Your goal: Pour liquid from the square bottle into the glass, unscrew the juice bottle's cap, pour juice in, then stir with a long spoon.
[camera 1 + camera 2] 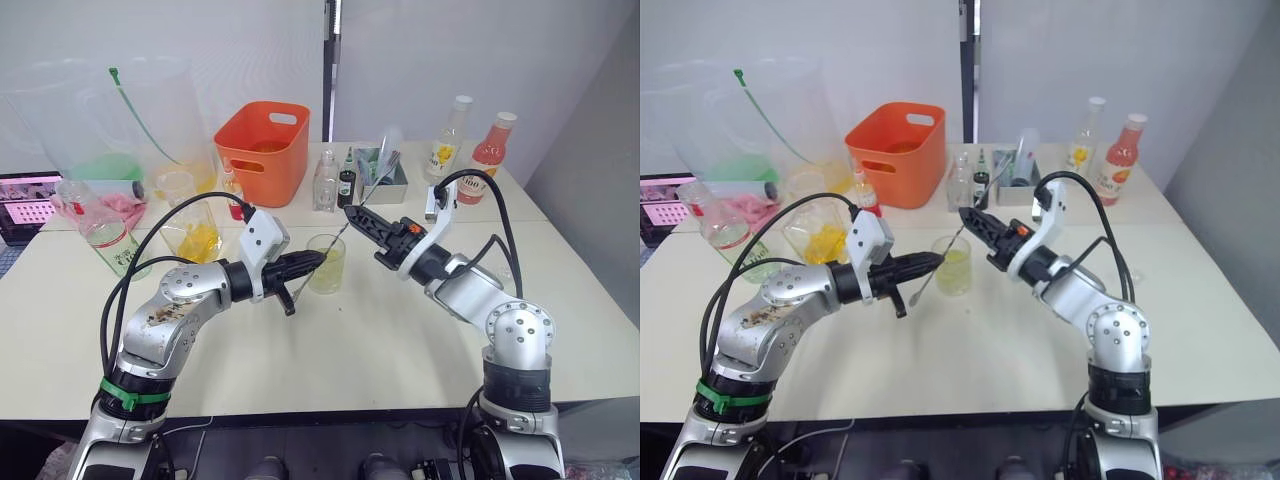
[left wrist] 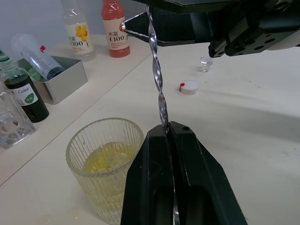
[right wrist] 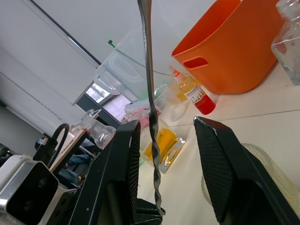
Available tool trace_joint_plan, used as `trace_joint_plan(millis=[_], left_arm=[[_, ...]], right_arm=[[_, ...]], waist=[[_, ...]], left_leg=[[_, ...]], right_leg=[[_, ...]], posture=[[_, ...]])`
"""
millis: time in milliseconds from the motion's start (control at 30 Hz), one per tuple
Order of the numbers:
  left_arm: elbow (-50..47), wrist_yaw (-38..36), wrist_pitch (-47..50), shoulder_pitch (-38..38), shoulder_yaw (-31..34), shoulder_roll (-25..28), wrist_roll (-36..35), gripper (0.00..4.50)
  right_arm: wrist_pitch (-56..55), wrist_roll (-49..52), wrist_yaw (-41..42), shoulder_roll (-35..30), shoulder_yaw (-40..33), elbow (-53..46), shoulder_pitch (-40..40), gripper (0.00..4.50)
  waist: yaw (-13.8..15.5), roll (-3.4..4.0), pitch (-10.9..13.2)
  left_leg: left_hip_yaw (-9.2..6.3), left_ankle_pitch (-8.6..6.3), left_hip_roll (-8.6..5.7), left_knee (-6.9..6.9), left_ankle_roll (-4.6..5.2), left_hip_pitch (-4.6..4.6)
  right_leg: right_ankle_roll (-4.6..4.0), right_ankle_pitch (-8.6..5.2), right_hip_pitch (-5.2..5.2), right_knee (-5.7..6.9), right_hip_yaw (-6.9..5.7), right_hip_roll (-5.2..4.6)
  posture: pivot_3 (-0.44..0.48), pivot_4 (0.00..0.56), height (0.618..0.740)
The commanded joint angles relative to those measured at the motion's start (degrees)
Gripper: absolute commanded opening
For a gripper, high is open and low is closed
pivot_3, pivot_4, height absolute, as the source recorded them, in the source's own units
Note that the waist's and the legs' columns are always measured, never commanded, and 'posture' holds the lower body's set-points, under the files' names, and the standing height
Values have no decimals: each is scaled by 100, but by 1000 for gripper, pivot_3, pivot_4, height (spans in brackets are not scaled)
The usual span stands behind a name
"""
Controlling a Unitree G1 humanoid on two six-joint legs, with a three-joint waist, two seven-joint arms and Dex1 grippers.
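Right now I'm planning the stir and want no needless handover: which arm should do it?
Left, probably. The left gripper is shut on the long spoon beside the glass; the right gripper is open around the handle.

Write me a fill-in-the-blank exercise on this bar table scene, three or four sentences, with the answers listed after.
1. The left pincer is shut on the ____.
2. The right pincer has its fingers ____ on either side of the spoon's twisted stem.
3. The glass holds a pale ____ liquid.
4. Behind the glass, the big tub at the back of the table is coloured ____.

Missing words: long spoon; open; yellow; orange
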Motion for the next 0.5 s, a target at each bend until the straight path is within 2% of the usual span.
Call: trace_joint_plan(millis=[33, 267, 333, 467, 500], left_arm=[[-257, 39, -44, 7, 66, 17, -46, 0], [-306, 72, -1, 37, 50, -1, -59, 0], [-307, 68, -4, 51, 48, 5, -50, 0], [-307, 64, -4, 49, 32, -3, -48, 0], [-311, 62, 1, 50, 29, -9, -56, 0]], right_arm=[[-185, -63, 110, 45, -50, -87, -184, 1914], [-171, -23, 165, 46, -106, -85, -230, 1914], [-156, 12, 164, 52, -106, -93, -208, 1394], [-171, 7, 171, 79, -81, -103, -190, 52], [-186, -8, 178, 83, -79, -112, -187, 52]], waist=[[0, 0, 0], [0, 0, 0], [0, 0, 0], [-2, 0, 0], [-1, 0, 0]], left_leg=[[0, 0, 0, 0, 0, 0], [0, 0, 0, 0, 0, 0], [0, 0, 0, 0, 0, 0], [0, 0, 0, 0, 0, 0], [0, 0, 0, 0, 0, 0]], right_leg=[[0, 0, 0, 0, 0, 1], [0, 0, 0, 0, 0, 0], [0, 0, 0, 0, 0, 0], [0, 0, 0, 0, 0, 1], [0, 0, 0, 0, 0, 1]], posture=[[0, 150, 740], [0, 150, 740], [0, 150, 740], [0, 150, 740], [0, 150, 740]])
